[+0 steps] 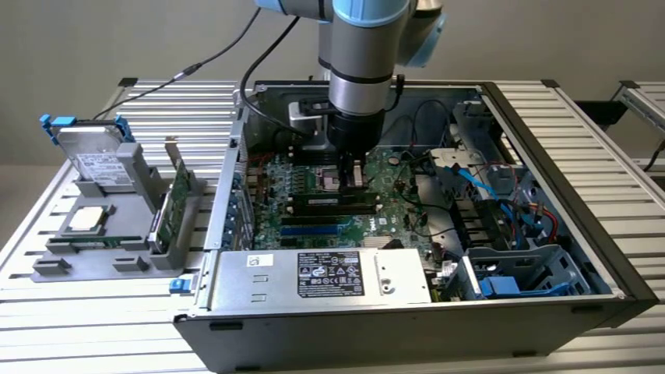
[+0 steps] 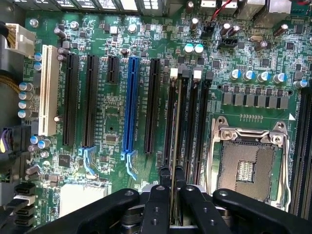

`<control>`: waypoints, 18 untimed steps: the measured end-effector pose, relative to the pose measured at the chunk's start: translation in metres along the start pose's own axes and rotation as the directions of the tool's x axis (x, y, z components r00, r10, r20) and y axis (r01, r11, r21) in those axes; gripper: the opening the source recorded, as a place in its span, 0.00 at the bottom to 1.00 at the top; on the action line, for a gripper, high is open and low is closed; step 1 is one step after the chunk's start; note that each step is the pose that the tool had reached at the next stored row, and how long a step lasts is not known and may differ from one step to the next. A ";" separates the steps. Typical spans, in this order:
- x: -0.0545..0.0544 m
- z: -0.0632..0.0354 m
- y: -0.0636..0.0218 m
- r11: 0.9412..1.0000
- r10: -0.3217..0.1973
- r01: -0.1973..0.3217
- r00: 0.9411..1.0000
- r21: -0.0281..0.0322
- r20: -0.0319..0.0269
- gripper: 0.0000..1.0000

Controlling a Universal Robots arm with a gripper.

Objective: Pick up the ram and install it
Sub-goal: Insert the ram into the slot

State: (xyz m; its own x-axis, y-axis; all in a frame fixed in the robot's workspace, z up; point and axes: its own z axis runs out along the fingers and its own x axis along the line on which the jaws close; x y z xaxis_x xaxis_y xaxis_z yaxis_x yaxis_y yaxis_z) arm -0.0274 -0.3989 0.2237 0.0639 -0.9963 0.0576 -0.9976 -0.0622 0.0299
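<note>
The slatted aluminium table (image 1: 582, 109) carries an open computer case (image 1: 395, 335), lying on its side with its inside facing up; my arm (image 1: 359, 70) comes straight down into it from above. Along the near wall of the case sits the silver power supply (image 1: 311, 276) with its printed label; beyond it lies the green motherboard (image 2: 112, 146), and I am over the middle of it. Outside the case, at the exterior view's left, a grey holder (image 1: 62, 265) stands on the table; it keeps a hard drive with blue tabs (image 1: 99, 160) upright at its far end and a broad green card (image 1: 179, 195) on edge along the side nearest the case.

On the board the empty processor socket (image 2: 246, 163) lies just beside the bank of black memory slots (image 2: 202, 126); further off run the long expansion slots, one blue (image 2: 131, 105) and one white (image 2: 48, 90).

My gripper (image 2: 172, 171) is low over the memory slots, its fingers (image 2: 158, 195) pressed in on the ram (image 2: 176, 122); I see the stick edge-on, a thin line running along one of the black slots, next to a white latch (image 2: 174, 73) at the slot's end. Whether it is seated in the slot or only standing over it I cannot tell.
</note>
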 end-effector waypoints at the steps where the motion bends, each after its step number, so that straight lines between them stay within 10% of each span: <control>1: 0.000 0.0000 0.0000 1.000 0.000 0.000 1.000 0.000 0.000 0.13; 18: 0.002 0.0009 0.0013 1.000 0.000 0.000 1.000 -0.001 0.000 0.13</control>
State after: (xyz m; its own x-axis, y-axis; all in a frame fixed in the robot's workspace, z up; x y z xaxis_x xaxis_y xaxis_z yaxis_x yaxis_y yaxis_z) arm -0.0286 -0.4015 0.2230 0.0637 -0.9963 0.0579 -0.9976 -0.0620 0.0312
